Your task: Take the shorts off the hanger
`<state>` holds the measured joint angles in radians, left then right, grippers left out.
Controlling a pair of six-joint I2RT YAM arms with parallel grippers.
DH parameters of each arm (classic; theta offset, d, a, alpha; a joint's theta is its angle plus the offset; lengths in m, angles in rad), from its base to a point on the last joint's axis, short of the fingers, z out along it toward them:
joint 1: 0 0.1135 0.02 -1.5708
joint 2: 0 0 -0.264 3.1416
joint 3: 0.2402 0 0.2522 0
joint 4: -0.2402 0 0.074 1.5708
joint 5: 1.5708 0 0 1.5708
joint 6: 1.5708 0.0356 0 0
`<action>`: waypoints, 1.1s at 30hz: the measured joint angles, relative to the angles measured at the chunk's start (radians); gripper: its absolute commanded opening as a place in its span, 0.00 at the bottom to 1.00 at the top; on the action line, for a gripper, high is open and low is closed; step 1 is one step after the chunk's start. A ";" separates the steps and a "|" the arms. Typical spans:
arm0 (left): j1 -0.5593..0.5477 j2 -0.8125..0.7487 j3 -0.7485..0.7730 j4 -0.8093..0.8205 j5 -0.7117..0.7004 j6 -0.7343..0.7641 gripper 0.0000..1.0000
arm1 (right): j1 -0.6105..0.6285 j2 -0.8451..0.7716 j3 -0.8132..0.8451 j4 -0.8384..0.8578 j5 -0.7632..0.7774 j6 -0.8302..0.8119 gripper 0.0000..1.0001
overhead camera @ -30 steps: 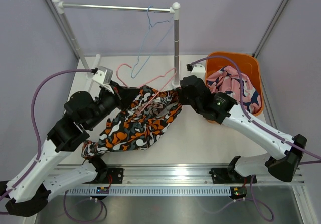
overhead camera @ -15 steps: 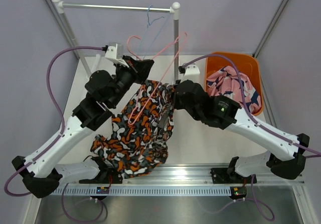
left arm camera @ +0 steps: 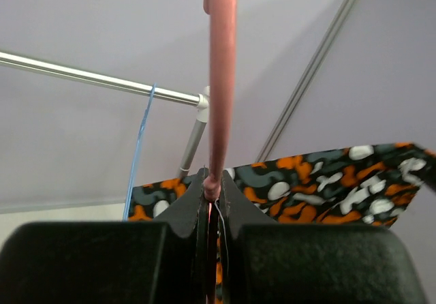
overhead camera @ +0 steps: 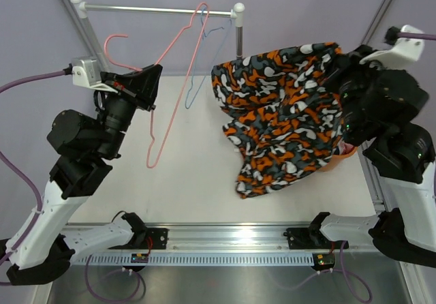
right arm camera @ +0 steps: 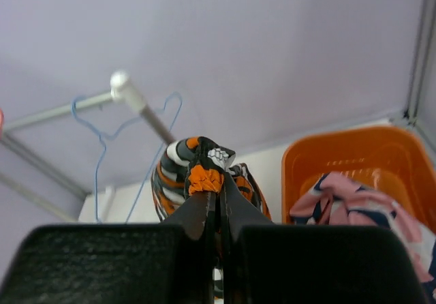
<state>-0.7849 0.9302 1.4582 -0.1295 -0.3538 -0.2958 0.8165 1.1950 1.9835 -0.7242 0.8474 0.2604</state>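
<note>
The black shorts with orange and white blotches (overhead camera: 283, 113) hang free of any hanger, bunched in my shut right gripper (overhead camera: 340, 64) at the upper right, draping in front of the orange basket. The right wrist view shows the cloth (right arm camera: 204, 162) pinched between the jaws of that gripper (right arm camera: 218, 191). The pink shorts (right arm camera: 347, 208) lie in the orange basket (right arm camera: 354, 153). My left gripper (overhead camera: 154, 77) is shut on the bare pink hanger (overhead camera: 174, 93), held up at the left near the rail. The left wrist view shows that gripper (left arm camera: 214, 181) clamped on the hanger's wire (left arm camera: 221, 79).
A blue hanger (overhead camera: 203, 55) hangs on the metal rail (overhead camera: 150, 9) at the back, with the rail's right post (overhead camera: 238, 31) beside the shorts. Only a sliver of the basket (overhead camera: 346, 150) shows under the cloth. Frame uprights stand at both sides.
The shorts came off the pink hanger. My right arm swung them up and right over the basket. My left arm lifted the bare hanger up and left.
</note>
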 measured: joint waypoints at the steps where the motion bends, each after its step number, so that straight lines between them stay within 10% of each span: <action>1: 0.000 -0.004 0.000 -0.005 -0.003 0.003 0.00 | -0.008 0.001 0.030 0.032 0.024 -0.038 0.00; 19: 0.000 -0.008 -0.113 -0.064 -0.014 0.011 0.00 | -0.347 0.440 0.620 0.579 0.241 -0.630 0.00; 33: 0.000 0.024 -0.153 -0.062 -0.003 0.010 0.00 | -0.761 0.472 0.595 0.242 0.098 -0.158 0.00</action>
<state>-0.7849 0.9539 1.3052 -0.1913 -0.3565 -0.2855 0.0559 1.6669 2.5782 -0.4824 0.9455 0.1020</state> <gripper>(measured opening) 0.053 0.027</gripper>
